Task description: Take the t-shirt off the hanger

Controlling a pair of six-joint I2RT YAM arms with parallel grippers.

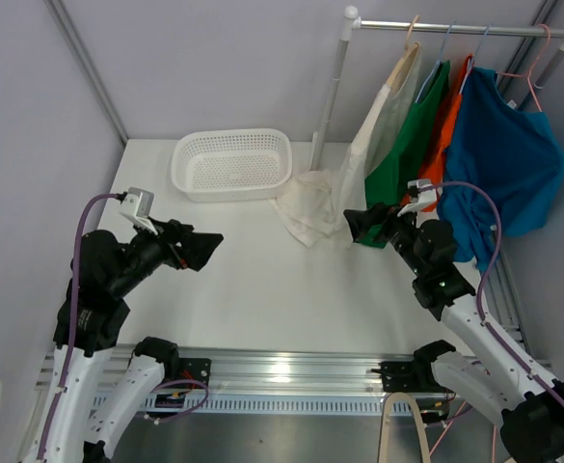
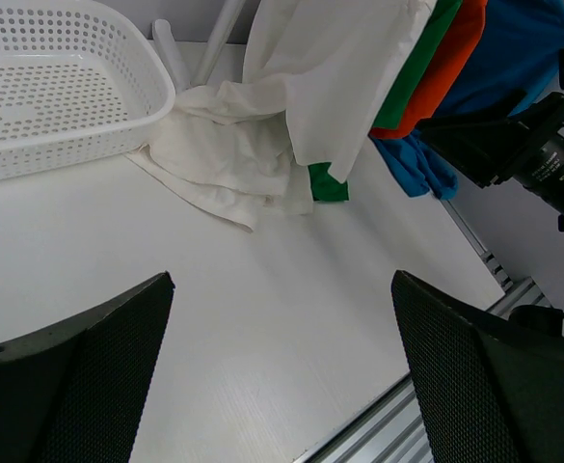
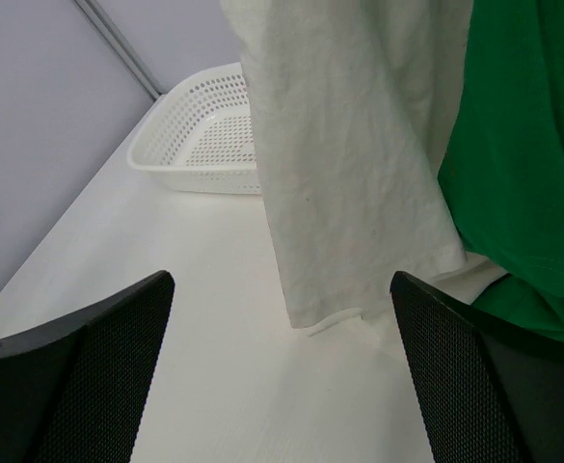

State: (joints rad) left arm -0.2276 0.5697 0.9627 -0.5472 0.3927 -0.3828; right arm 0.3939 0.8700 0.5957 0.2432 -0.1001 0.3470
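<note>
A cream t-shirt (image 1: 383, 106) hangs on a wooden hanger (image 1: 412, 37) at the left end of the rack rail (image 1: 455, 29); it also shows in the left wrist view (image 2: 349, 68) and the right wrist view (image 3: 349, 145). Green (image 1: 412, 125), orange (image 1: 447, 121) and blue (image 1: 508, 159) shirts hang beside it. My right gripper (image 1: 363, 225) is open and empty, in front of the cream shirt's lower part, not touching it. My left gripper (image 1: 202, 251) is open and empty over the table at the left.
A white perforated basket (image 1: 231, 164) stands at the back of the table. A crumpled cream cloth (image 1: 310, 207) lies on the table beside the rack's white upright pole (image 1: 328, 96). The table's metal front rail (image 1: 291, 371) runs along the near edge.
</note>
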